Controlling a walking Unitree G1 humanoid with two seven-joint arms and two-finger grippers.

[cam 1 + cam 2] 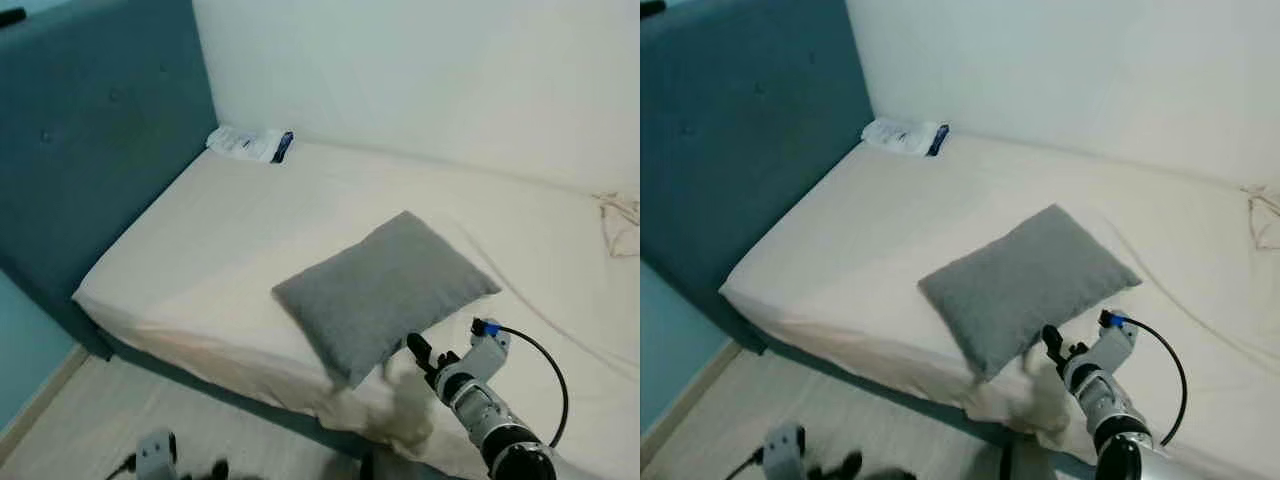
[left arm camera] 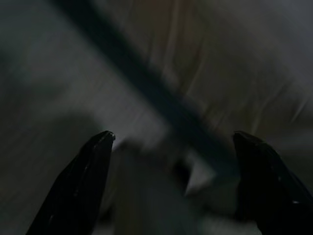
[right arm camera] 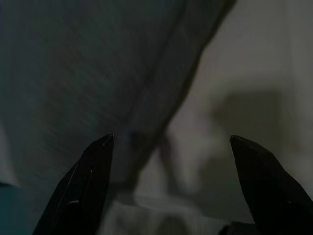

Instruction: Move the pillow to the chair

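Partly blurred, right gripper (image 3: pixel 171 186) jaws spread beside the pillow (image 1: pixel 385 290) edge.

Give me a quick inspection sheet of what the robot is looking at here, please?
Surface: bed with cream sheet.
Job's things: grey pillow lying near the bed's front edge; chair, nothing seen.
Clutter: white packet at the far corner; crumpled cloth on the robot's right.
Grippers: right gripper open, close by the pillow's edge; left gripper open, in the air in front of the bed.
Cables: black cable looping off the right wrist.
Surroundings: teal headboard, white wall.
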